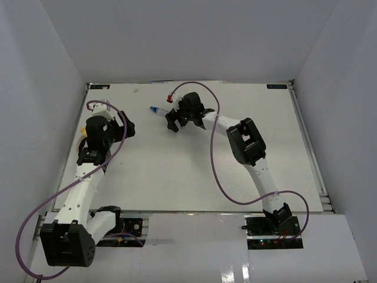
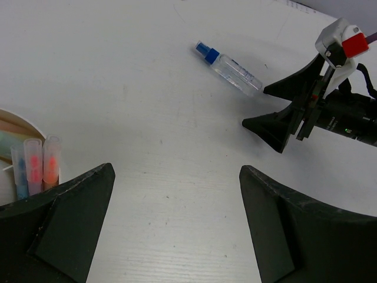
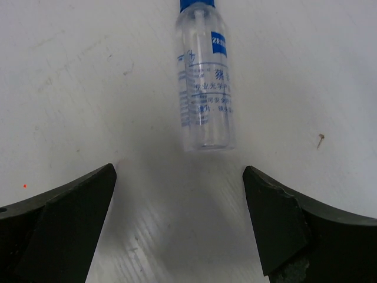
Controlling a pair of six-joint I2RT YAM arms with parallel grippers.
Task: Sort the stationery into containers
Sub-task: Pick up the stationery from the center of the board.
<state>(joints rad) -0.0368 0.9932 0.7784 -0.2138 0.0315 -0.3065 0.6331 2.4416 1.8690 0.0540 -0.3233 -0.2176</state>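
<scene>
1. Top external view: the bottle point(image 1: 158, 110) lies flat on the table point(image 1: 188, 177), toward the far side and left of centre. Its blue cap is at the left end and its clear body runs right toward the right gripper point(image 1: 172, 122), so the long axis is mostly left-to-right with a slight slant. The gripper sits just beside the base end. The left gripper point(image 1: 125, 127) hangs well apart at the left edge, and the dish beneath that arm is mostly hidden.

2. Left wrist view: the left gripper point(image 2: 177, 218) is spread wide with nothing between its fingers. The rim of the dish point(image 2: 23, 121) shows at the left, with markers point(image 2: 41, 165) standing in one compartment. The bottle point(image 2: 232, 71) points cap up-left and base down-right, toward the right gripper point(image 2: 256, 107), which is spread wide.

3. Right wrist view: the right gripper point(image 3: 178, 177) gapes wide and holds nothing. The bottle point(image 3: 203, 88) lies straight ahead, base nearest and cap farthest. Its axis runs away from the gripper, slightly right of the midline.

4. The step in hand is likely the pickup. Shift slightly right, advance along the axis until the fingers straddle mid-body, stay low, then close across the narrow width. The round, smooth body may roll or slip, so close squarely.
</scene>
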